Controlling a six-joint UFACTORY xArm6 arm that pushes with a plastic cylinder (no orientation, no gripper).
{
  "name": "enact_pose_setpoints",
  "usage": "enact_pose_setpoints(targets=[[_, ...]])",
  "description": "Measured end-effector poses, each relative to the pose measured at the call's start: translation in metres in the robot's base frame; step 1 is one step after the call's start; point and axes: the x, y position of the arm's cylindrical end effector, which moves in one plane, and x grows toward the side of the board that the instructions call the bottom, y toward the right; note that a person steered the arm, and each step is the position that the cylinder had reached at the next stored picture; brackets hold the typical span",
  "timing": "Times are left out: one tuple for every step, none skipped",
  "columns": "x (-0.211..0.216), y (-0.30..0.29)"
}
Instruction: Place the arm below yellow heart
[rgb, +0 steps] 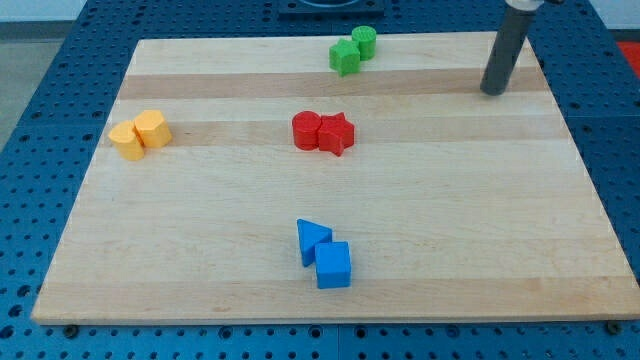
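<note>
My tip touches the wooden board; green, red, yellow and blue block pairs lie to its left.

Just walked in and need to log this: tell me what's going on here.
My tip rests near the board's top right corner, touching no block. The yellow pair sits far off at the view's left, with the red pair mid-board, green pair at top and blue pair at bottom.

Straight dark grey cylindrical rod, smooth matte surface, same thickness along its length, flat blunt end at my tip, no visible markings
</note>
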Motion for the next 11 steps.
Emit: enact_pose_setpoints(targets=[[0.001,-0.040],[0.002,-0.086],[0.002,-0.129],[0.007,-0.171],[0.025,-0.214],[0.047,-0.262],[0.055,-0.304],[0.085,-0.357],[0.135,-0.412],[0.157,-0.490],[0.140,-0.487]])
